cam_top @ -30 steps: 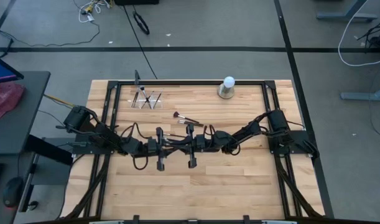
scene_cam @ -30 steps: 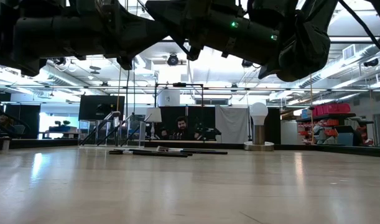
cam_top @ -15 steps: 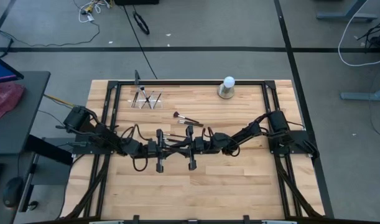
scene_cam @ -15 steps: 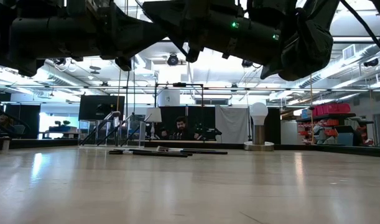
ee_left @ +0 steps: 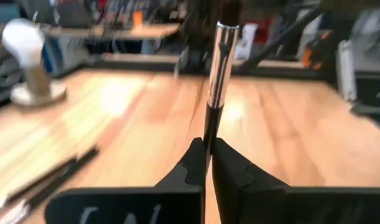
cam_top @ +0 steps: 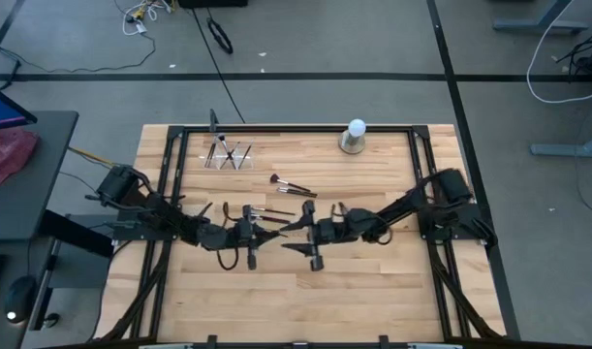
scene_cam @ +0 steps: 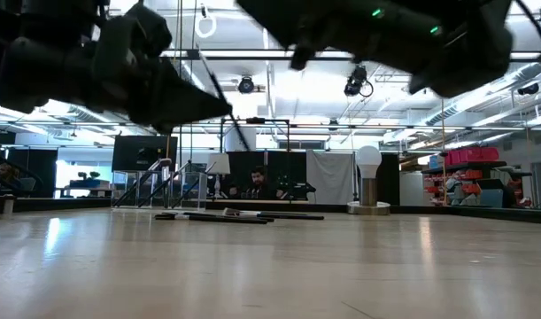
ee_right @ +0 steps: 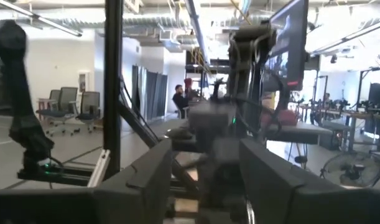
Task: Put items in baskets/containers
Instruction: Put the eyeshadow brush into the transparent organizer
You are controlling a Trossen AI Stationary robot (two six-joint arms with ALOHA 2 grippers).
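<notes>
We're holding one makeup brush in the left pincer: jaws clamped on the black handle partway along, ferrule and bristles sticking well out past the tips. In the high view the left pincer is sitting mid-surface, well short of the clear holder, which is near the far-left corner with a few brushes already standing in it.

The right pincer is hanging open with nothing in it; its fingers are spread wide. It's moving close to the left one at mid-surface.

Risks as we're reading them:
- The grip is around the brush's middle, so each end is acting as a lever. Any quick swing and it's likely pivoting or slipping in the jaws.
- The two arms are crowding each other. The brush tip is pointing toward the right arm, so a turn could knock it.
- The holder is light and nearly invisible on the wooden surface. A brush coming in tilted could tip it or push it along.
- Loose brushes are lying just beyond the pincers; a low pass would scatter them.
</notes>
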